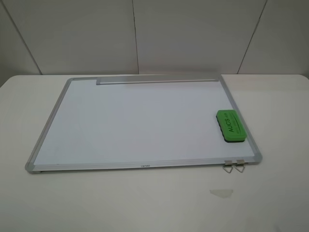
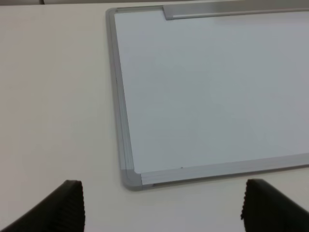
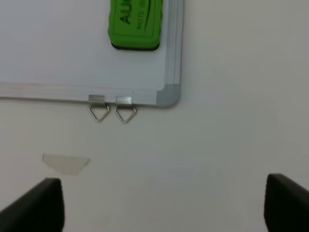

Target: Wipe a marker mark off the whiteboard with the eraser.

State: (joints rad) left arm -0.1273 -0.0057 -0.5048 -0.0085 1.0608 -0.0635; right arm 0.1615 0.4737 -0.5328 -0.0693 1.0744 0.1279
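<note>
1. Whiteboard [image 1: 135, 125] lies flat on our bench [image 1: 280, 193]; eraser [image 1: 230, 125] rests at its right edge.
2. Both hands [image 2: 161, 208] [image 3: 164, 203] spread, empty.
3. No mark visible; we risk wiping blindly.

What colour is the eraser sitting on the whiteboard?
Bright green with black lettering and a dark underside; the eraser shows best in the exterior high view.

This looks like a lab or test bench arranged for recording. A plain off-white tabletop [image 1: 145, 203] carries a whiteboard and a small translucent scrap. Behind the whiteboard stands a bare wall of pale panels [image 1: 193, 34] with thin dark seams. Nothing homely or shop-like appears around the whiteboard, and the lighting is flat and even.
</note>
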